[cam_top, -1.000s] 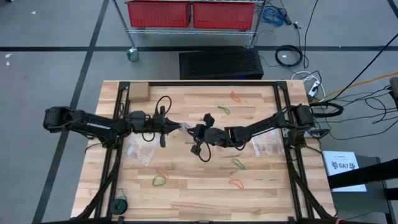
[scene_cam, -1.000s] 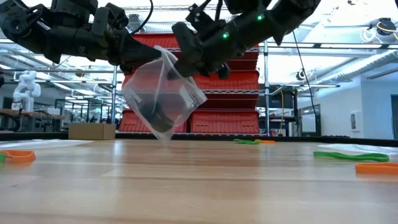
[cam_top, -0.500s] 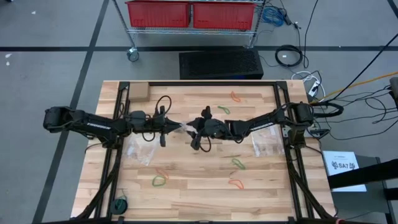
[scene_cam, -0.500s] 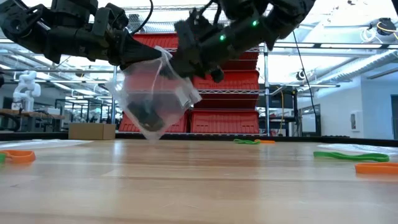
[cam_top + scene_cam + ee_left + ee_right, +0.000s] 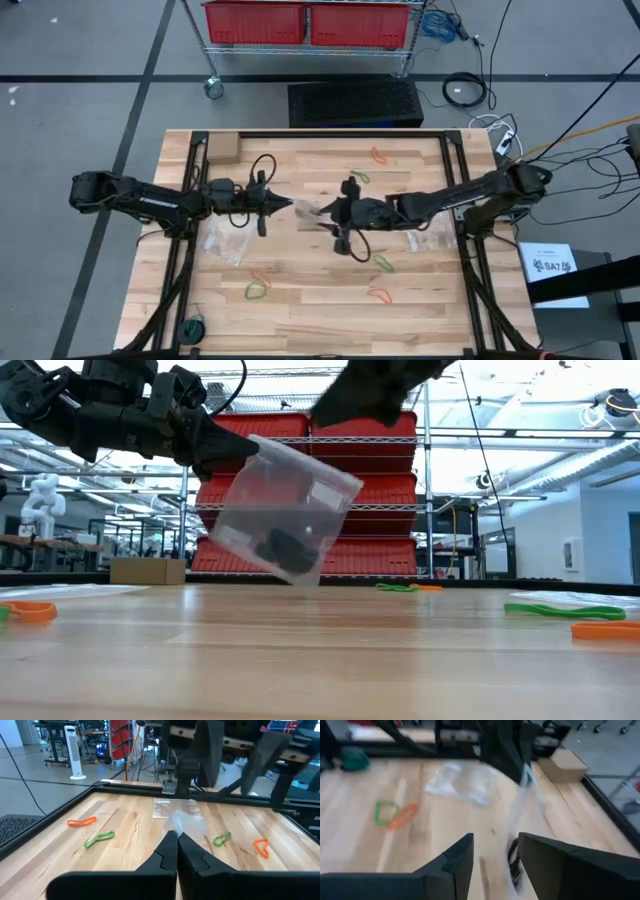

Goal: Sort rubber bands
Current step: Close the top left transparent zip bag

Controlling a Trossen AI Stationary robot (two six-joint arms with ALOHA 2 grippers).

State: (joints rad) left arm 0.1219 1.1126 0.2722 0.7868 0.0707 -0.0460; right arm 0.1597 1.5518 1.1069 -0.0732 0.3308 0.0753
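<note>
While the clear bag (image 5: 285,510) hangs above the middle of the desk (image 5: 300,300), things stand like this:
Left pincer (image 5: 283,205): clenched on the bag's top corner, holding it up clear of the wood.
Right pincer (image 5: 330,210): fingers (image 5: 455,860) spread apart, just beside the bag's other edge and gripping nothing.
Bag contents: a dark clump at the bottom; black bands, as far as can be told.
Loose rubber bands (image 5: 384,263): a green and an orange one (image 5: 378,294) on the near right of the desk; a green (image 5: 257,292) and an orange one on the near left; a green (image 5: 360,176) and an orange one (image 5: 379,155) at the far side.
Other bags: one flat on the wood under the left arm (image 5: 225,243), one under the right arm (image 5: 432,236).
Cardboard box (image 5: 222,148): far left corner of the desk.
Green roll (image 5: 192,328): near left corner.
Red bins (image 5: 305,22): on a wire shelf beyond the desk.
</note>
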